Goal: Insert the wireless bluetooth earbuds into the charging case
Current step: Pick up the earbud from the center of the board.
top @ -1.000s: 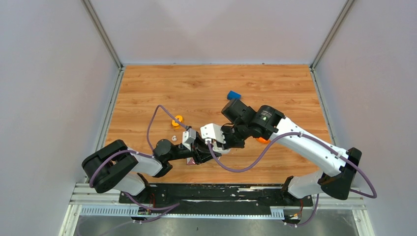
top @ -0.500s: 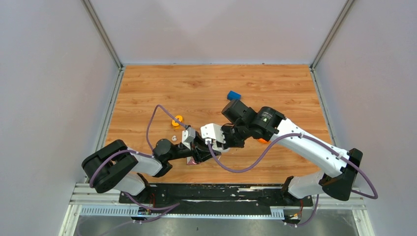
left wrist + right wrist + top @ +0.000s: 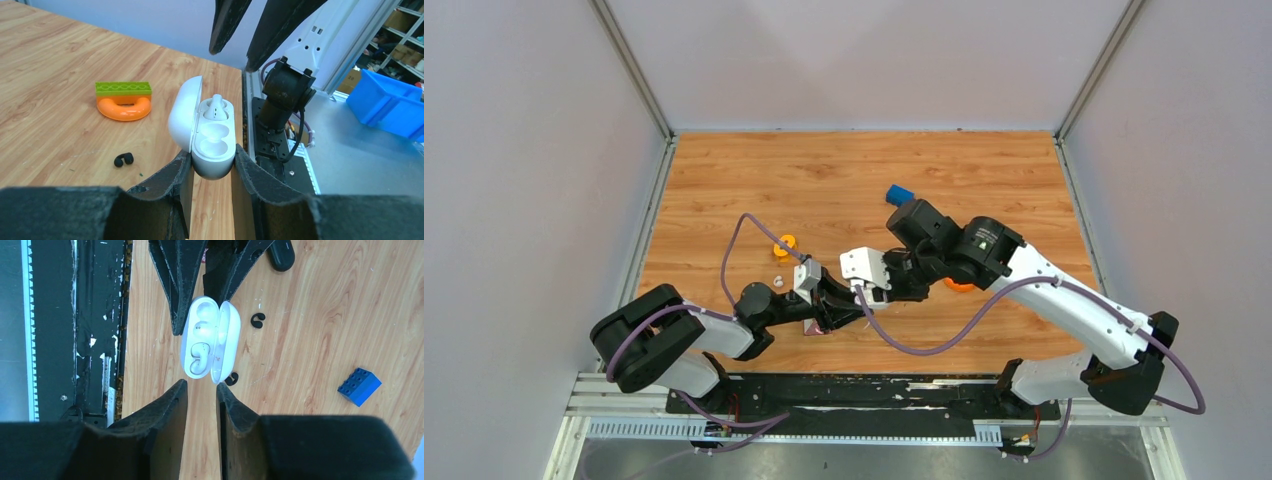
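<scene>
The white charging case [image 3: 212, 150] stands open, its lid to the left, and my left gripper [image 3: 212, 161] is shut on its lower end. A white earbud [image 3: 216, 106] sits in the far slot; the near slot is bare. The right wrist view shows the case [image 3: 225, 335] from above with that earbud [image 3: 199, 359] in it. My right gripper [image 3: 202, 386] hangs just beyond the case, jaws slightly apart and empty. Two tiny black C-shaped buds [image 3: 257, 320] [image 3: 231, 379] lie on the table beside the case; one shows in the left wrist view [image 3: 123, 159].
An orange ring with a green brick on it [image 3: 123, 100] lies past the case. A blue block [image 3: 359, 386] lies farther back [image 3: 899, 193]. Another orange ring [image 3: 785, 243] and a small white piece [image 3: 777, 281] lie behind my left arm. The black base rail [image 3: 75, 315] runs close beside the case.
My right arm has risen a little from the case. My left gripper and the case have stayed put.
</scene>
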